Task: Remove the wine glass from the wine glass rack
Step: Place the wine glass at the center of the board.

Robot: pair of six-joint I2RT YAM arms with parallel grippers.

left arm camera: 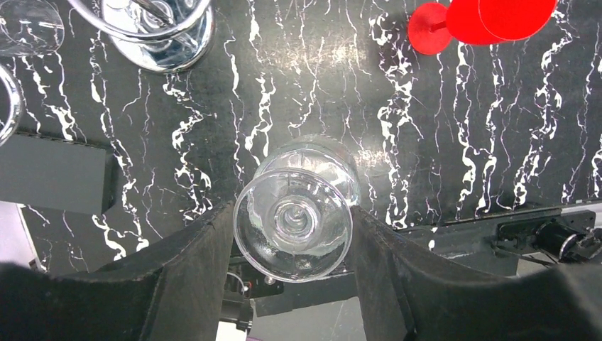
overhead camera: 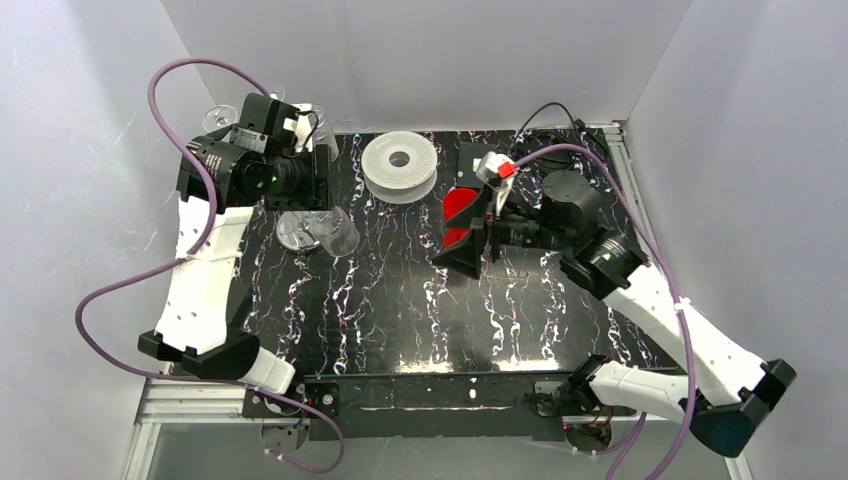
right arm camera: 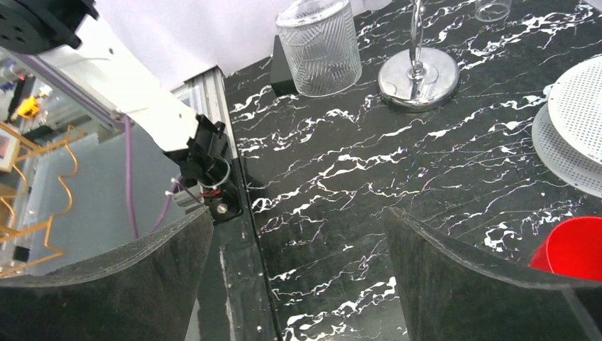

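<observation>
My left jaws [left arm camera: 292,209] pinch the clear stemmed wine glass [left arm camera: 292,241] across its round foot, one black pad on each side, the bowl pointing down at the black, white-veined marbled table [left arm camera: 440,142]. I cannot tell whether the bowl touches it. The glass sits apart from the thin silver wire wine glass rack [left arm camera: 163,35], whose chrome disc base lies up-left. My right jaws [right arm camera: 298,213] are spread wide with nothing between them. Any lettering on the arms is too small to read. Bare table runs from the glass to the red stemmed cup [left arm camera: 490,14]. The table's metal edge rail [right arm camera: 209,89] lies near both jaws. White walls [overhead camera: 80,200] close three sides.
</observation>
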